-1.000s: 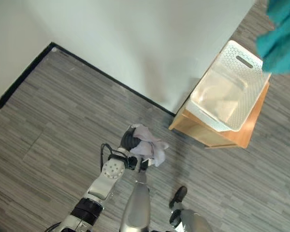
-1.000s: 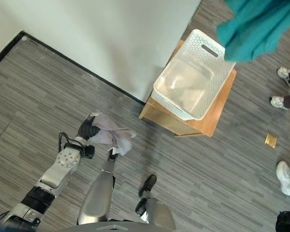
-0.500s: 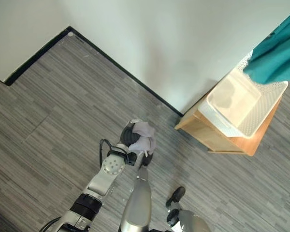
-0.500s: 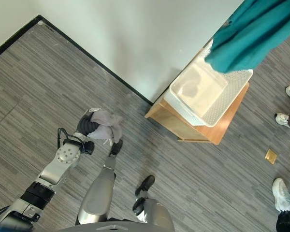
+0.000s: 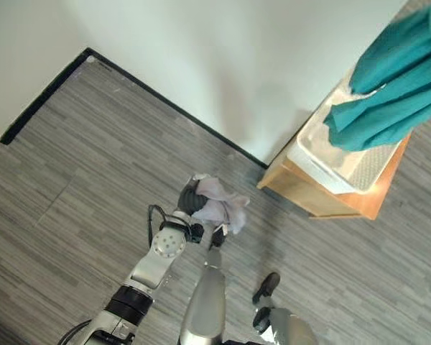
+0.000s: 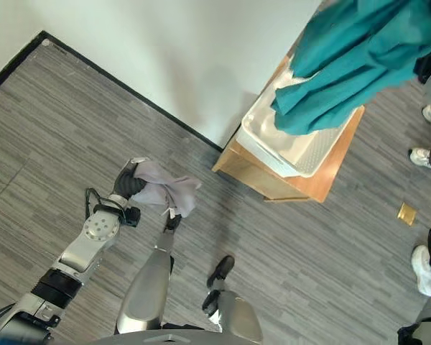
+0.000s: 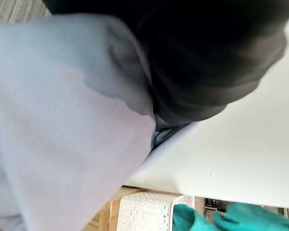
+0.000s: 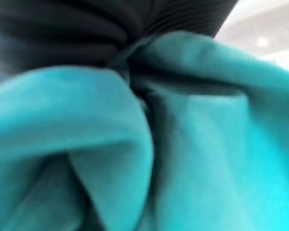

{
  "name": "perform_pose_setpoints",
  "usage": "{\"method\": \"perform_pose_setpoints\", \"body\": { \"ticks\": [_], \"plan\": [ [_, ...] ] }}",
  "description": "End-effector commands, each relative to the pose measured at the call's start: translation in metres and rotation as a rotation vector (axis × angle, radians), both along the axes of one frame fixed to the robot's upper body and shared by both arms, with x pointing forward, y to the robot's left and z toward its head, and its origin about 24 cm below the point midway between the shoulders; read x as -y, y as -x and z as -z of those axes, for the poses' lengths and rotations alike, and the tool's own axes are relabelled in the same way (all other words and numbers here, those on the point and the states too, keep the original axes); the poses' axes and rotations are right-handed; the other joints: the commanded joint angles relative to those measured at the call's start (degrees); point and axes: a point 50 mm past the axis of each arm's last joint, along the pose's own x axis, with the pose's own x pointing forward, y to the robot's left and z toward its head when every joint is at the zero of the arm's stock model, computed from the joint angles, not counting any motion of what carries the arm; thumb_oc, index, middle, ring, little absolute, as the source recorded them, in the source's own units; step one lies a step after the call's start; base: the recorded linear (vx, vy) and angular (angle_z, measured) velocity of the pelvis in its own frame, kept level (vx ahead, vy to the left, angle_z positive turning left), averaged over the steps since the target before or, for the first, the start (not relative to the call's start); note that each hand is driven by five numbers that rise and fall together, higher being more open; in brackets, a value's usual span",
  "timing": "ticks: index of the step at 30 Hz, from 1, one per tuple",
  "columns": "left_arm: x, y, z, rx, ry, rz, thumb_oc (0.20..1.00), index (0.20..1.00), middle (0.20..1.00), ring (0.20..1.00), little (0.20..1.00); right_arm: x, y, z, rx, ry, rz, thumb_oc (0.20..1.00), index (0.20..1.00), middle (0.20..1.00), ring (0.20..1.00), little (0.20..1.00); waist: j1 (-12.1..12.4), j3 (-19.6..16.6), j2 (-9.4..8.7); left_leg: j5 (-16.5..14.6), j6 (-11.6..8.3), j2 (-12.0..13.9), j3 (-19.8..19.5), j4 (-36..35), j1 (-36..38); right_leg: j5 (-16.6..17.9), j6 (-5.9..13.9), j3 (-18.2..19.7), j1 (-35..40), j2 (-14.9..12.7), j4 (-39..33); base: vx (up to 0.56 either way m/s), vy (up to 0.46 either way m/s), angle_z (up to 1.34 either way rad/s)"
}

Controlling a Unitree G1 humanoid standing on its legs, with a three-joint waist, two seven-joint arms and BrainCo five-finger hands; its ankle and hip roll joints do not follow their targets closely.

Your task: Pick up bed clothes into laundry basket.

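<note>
A white laundry basket [image 5: 317, 164] stands on a low wooden stand [image 5: 323, 203] against the wall. A teal cloth [image 6: 348, 68] hangs over the basket and covers most of its opening, held up by my right hand [image 6: 425, 66] at the top right. In the right wrist view the teal cloth [image 8: 183, 144] bunches under the dark cover [image 8: 86, 24], fingers buried in it. My left hand [image 5: 192, 199] is low over the floor to the basket's left, shut on a pale lilac cloth [image 5: 221, 206]. That cloth [image 7: 53, 120] fills much of the left wrist view.
A white wall with a black skirting line [image 5: 151, 100] runs behind the stand. Grey plank floor [image 5: 79, 187] lies around. A person's shoes [image 6: 419, 154] [image 6: 424, 266] stand at the right, with a small gold item [image 6: 406, 213] on the floor between them.
The teal cloth has come down over the basket and now covers most of it. The lilac cloth stays in my left hand. The camera has shifted slightly.
</note>
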Motion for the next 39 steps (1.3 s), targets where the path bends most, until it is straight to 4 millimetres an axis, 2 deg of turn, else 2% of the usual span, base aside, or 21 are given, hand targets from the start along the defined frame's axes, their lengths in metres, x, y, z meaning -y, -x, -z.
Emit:
{"method": "perform_pose_setpoints", "body": {
  "ticks": [1,10,16,17,18,26,31,34,35,37,38,39],
  "plan": [
    [0.019,-0.007,-0.033,0.160,0.050,0.075,0.200,0.200,0.200,0.200,0.200,-0.006,0.022,-0.048,0.191,0.075,0.027,0.200,0.200,0.200,0.200,0.200,0.17,0.24,-0.32,-8.69,-3.16,1.35,2.55,0.22,4.19,-2.98,1.35,0.94,-1.29,-1.45,1.01,-0.03,-0.001,-0.16],
    [0.022,-0.008,-0.027,0.140,0.030,0.080,0.200,0.200,0.200,0.200,0.200,0.010,0.016,-0.026,0.119,0.014,0.079,0.200,0.200,0.200,0.200,0.200,-0.32,1.96,0.09,-8.05,-3.15,1.50,3.25,0.22,2.80,-2.11,1.39,1.70,-3.32,-1.40,1.01,-0.05,0.004,-0.04],
    [0.022,-0.008,-0.023,0.124,0.029,0.080,0.200,0.200,0.200,0.200,0.200,0.021,0.014,-0.031,0.078,0.006,0.140,0.200,0.200,0.200,0.200,0.200,-0.03,2.65,-0.37,-7.57,-3.42,1.76,3.48,0.22,0.86,-1.67,1.62,1.98,-5.35,-1.25,1.01,-0.03,-0.001,-0.07],
    [0.022,-0.009,-0.023,0.124,0.030,0.080,0.200,0.200,0.200,0.200,0.200,0.022,0.014,-0.031,0.075,0.004,0.147,0.420,0.420,0.420,0.420,0.420,-0.06,2.66,-0.39,-7.53,-3.44,1.69,3.37,0.22,0.63,-1.71,1.59,1.88,-5.47,-1.19,1.01,0.00,0.000,0.00],
    [0.022,-0.009,-0.023,0.124,0.029,0.080,0.200,0.200,0.200,0.200,0.200,0.023,0.014,-0.031,0.075,0.004,0.147,1.000,1.000,1.000,1.000,1.000,-0.09,2.61,-0.40,-7.51,-3.45,1.68,3.31,0.22,0.55,-1.72,1.59,1.82,-5.52,-1.19,1.01,0.00,0.000,0.00],
    [0.023,-0.009,-0.022,0.119,0.022,0.082,0.200,0.200,0.200,0.200,0.200,0.031,0.014,-0.016,0.031,-0.020,0.172,1.000,1.000,1.000,1.000,1.000,0.09,2.47,-0.47,-8.10,-3.76,1.75,3.21,0.22,0.63,-2.30,1.67,1.24,-4.98,-1.17,1.01,0.01,-0.010,0.02],
    [0.017,-0.005,-0.017,0.101,0.001,0.074,0.200,0.200,0.200,0.200,0.200,0.038,0.012,-0.009,-0.013,-0.036,0.196,1.000,1.000,1.000,1.000,1.000,-0.03,1.37,0.25,-8.44,-3.70,1.74,3.76,0.22,2.90,-2.46,1.48,1.51,-3.23,-1.25,1.01,0.02,0.000,0.00],
    [0.012,-0.004,-0.022,0.124,0.014,0.054,0.200,0.200,0.200,0.200,0.200,0.032,0.011,-0.005,-0.006,-0.038,0.152,1.000,1.000,1.000,1.000,1.000,-0.60,0.54,1.02,-8.25,-3.48,1.56,4.12,0.22,3.88,-2.16,1.50,1.75,-2.48,-1.52,1.01,0.00,0.000,0.00],
    [0.009,-0.002,-0.024,0.135,0.028,0.043,0.200,0.200,0.200,0.200,0.200,0.028,0.011,0.001,-0.010,-0.028,0.128,1.000,1.000,1.000,1.000,1.000,-1.12,0.08,1.45,-8.47,-3.39,1.52,4.28,0.22,4.48,-2.27,1.47,1.89,-2.03,-1.61,1.01,0.04,0.025,-0.02],
    [0.005,0.001,-0.025,0.146,0.041,0.018,0.200,0.200,0.200,0.200,0.200,0.027,0.012,0.035,-0.068,-0.035,0.110,1.000,1.000,1.000,1.000,1.000,-2.17,-1.15,2.31,-8.90,-3.12,1.45,4.66,0.22,5.90,-2.58,1.35,2.11,-0.72,-1.74,1.01,0.09,0.012,0.02],
    [0.003,0.004,-0.026,0.151,0.035,0.014,0.200,0.200,0.200,0.200,0.200,0.033,0.015,0.086,-0.208,-0.035,0.141,1.000,1.000,1.000,1.000,1.000,-2.55,-2.58,2.86,-9.16,-2.86,1.20,4.69,0.22,7.44,-2.94,1.32,1.91,0.98,-1.86,1.01,0.09,-0.008,0.05],
    [0.003,0.004,-0.024,0.146,0.029,0.019,0.200,0.200,0.200,0.200,0.200,0.034,0.017,0.090,-0.214,-0.038,0.145,1.000,1.000,1.000,1.000,1.000,-2.32,-2.66,2.69,-9.21,-2.86,1.18,4.61,0.22,7.62,-2.99,1.34,1.81,1.21,-1.86,1.01,0.07,-0.016,0.09]
  ]
}}
